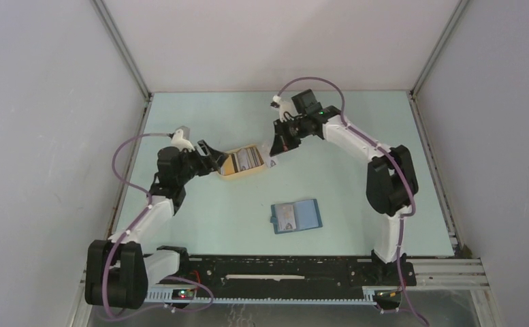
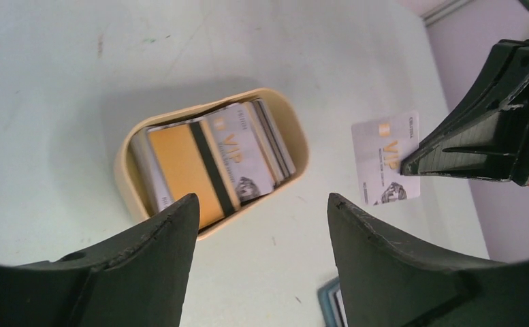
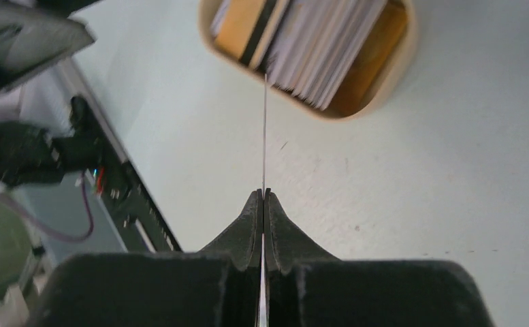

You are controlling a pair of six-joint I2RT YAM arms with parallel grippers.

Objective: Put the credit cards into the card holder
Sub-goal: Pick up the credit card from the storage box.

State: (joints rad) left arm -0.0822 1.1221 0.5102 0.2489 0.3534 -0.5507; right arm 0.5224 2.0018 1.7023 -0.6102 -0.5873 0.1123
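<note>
A tan oval tray (image 1: 229, 172) holds several credit cards (image 1: 245, 159). In the left wrist view the tray (image 2: 126, 178) shows a yellow-orange card (image 2: 178, 163) and a pale VIP card (image 2: 239, 153) on top. My right gripper (image 1: 274, 154) is shut on a pale VIP card (image 2: 382, 158), held on edge just right of the tray; the card shows edge-on in the right wrist view (image 3: 264, 129). My left gripper (image 1: 215, 163) is open and empty at the tray's left end. The teal-blue card holder (image 1: 296, 216) lies open nearer the arms, a pale card in it.
The black rail (image 1: 282, 269) with the arm bases runs along the near edge. Grey walls close in the left, right and far sides. The card holder's corner (image 2: 329, 300) shows by my left gripper's right finger.
</note>
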